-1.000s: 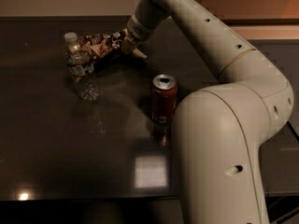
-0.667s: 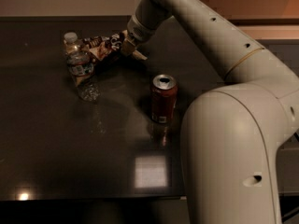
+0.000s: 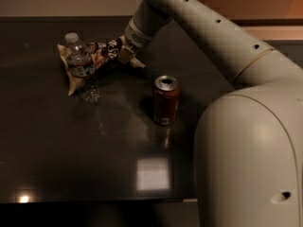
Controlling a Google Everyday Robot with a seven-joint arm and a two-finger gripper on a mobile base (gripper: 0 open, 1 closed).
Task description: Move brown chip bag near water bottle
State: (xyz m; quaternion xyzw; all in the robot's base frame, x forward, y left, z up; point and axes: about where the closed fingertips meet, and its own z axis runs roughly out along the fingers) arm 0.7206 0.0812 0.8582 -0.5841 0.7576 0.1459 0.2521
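Note:
The water bottle [image 3: 79,65] stands upright at the table's far left, clear with a white cap. The brown chip bag [image 3: 103,52] lies tilted right behind it, touching or nearly touching it, with its cream end [image 3: 71,83] showing to the bottle's left. My gripper [image 3: 127,55] is at the bag's right end, just right of the bottle, and is opening to let go of the bag. Part of the bag is hidden behind the bottle.
A red soda can [image 3: 165,100] stands upright in the middle of the dark table [image 3: 94,160], to the right of and nearer than the bottle. My arm's large white body [image 3: 251,150] fills the right side. The table's front edge runs along the bottom.
My gripper has carried the chip bag a little to the left, so the bag's cream end now lies behind and beside the bottle. Bottle and can have not moved.

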